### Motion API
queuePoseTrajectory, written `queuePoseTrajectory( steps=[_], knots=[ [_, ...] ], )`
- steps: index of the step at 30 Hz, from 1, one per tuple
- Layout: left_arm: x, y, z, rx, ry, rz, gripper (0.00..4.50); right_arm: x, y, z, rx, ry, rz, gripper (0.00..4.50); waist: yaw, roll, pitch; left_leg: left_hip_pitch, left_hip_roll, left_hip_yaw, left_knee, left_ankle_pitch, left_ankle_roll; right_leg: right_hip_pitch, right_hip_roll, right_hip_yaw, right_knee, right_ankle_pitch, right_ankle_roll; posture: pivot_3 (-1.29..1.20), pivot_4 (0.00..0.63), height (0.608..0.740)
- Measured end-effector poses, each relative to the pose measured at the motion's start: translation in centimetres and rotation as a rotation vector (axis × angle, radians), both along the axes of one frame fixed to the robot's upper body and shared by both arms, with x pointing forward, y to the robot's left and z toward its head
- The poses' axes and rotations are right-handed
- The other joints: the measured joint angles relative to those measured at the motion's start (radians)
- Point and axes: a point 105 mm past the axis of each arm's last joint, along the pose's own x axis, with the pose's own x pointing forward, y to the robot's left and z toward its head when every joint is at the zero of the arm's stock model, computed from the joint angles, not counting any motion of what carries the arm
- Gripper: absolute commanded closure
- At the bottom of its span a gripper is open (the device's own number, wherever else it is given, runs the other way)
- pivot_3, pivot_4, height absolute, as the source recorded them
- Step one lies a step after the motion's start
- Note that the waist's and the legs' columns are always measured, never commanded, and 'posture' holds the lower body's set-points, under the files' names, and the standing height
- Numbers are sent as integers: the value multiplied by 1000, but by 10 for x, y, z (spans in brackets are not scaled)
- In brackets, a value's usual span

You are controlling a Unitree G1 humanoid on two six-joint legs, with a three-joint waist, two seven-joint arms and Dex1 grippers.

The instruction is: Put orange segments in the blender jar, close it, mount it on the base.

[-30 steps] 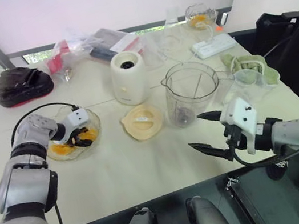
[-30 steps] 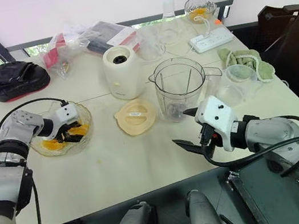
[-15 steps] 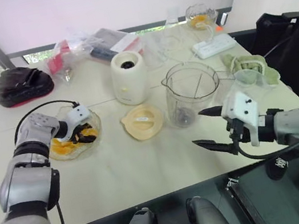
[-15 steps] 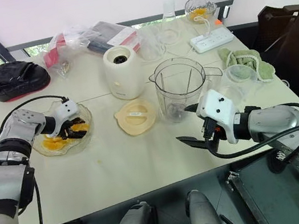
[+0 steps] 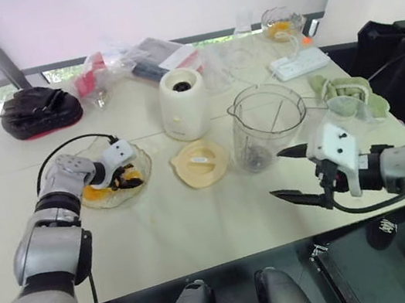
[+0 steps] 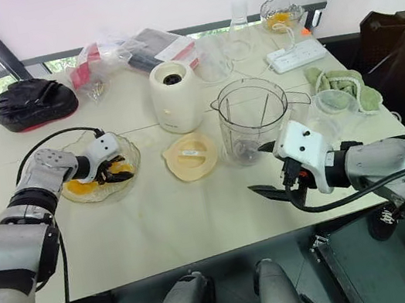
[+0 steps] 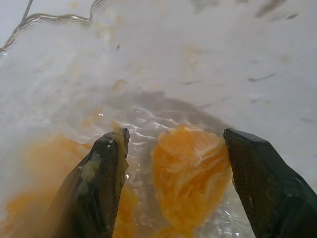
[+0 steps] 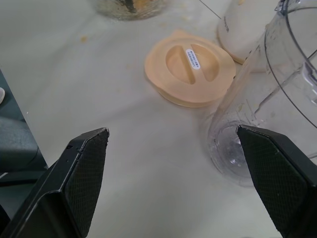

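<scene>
left end effector (image 5: 127,179) in bowl (image 5: 117,203) | right end effector (image 5: 276,175) jaws apart beside jar (image 5: 268,120)

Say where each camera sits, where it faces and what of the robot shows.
Left eye view: head, down over the table; both arms, left claw in the bowl, right claw near the blender jar.
Right eye view: beside it, same scene.
Left wrist view: left wrist, along the open claw astride an orange segment.
Right wrist view: right wrist, claw facing lid and jar.
Shared: lid, in eye and right wrist views.

1x jar (image 5: 263,125), 1x lid (image 5: 200,163), 1x base (image 5: 183,104)
</scene>
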Motion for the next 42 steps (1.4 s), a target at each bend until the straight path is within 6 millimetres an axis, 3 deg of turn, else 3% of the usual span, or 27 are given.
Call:
queuePoseTrajectory(
  steps=[34,37,41,42],
  knots=[
    [-2,24,3,91,9,41,1296,7,1,-6,23,-37,-37,163,-8,0,0,0,-1,0,0,0,0,-1,-1,-1,0,0,1,0,150,740],
    [-2,24,3,92,9,40,2158,7,1,-6,23,-37,-37,163,-8,0,0,0,-1,0,0,0,0,-1,-1,-1,0,0,1,0,150,740],
    [-3,24,0,107,11,42,4156,7,1,-6,23,-38,-37,163,-7,0,0,0,-1,0,0,0,0,-1,-1,-1,0,0,1,0,150,740],
    [-2,25,0,108,9,44,4432,7,1,-6,22,-38,-37,163,-7,0,0,0,-1,0,0,0,0,-1,-1,-1,0,0,1,0,150,740]
  ],
)
